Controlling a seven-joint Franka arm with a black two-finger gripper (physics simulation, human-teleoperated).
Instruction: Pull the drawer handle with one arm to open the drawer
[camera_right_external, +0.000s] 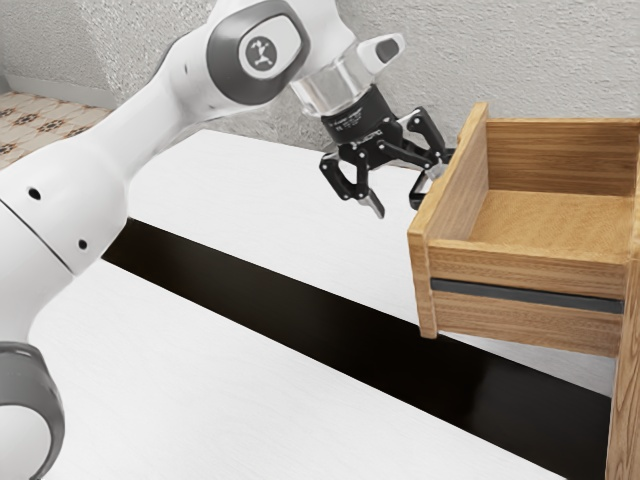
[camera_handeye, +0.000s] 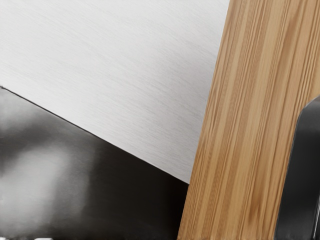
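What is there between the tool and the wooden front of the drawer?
The drawer's black handle, mounted on the drawer front, just beside the tool. The exterior view shows it.

The drawer (camera_right_external: 545, 225) is sticking out of the cabinet (camera_right_external: 626, 400) toward the exterior view's left, hanging above the table (camera_right_external: 240, 215). Its handle (camera_right_external: 419, 196) is sitting on the drawer's front, and the gripper (camera_right_external: 400, 186) is hovering just beside that front, at the handle.
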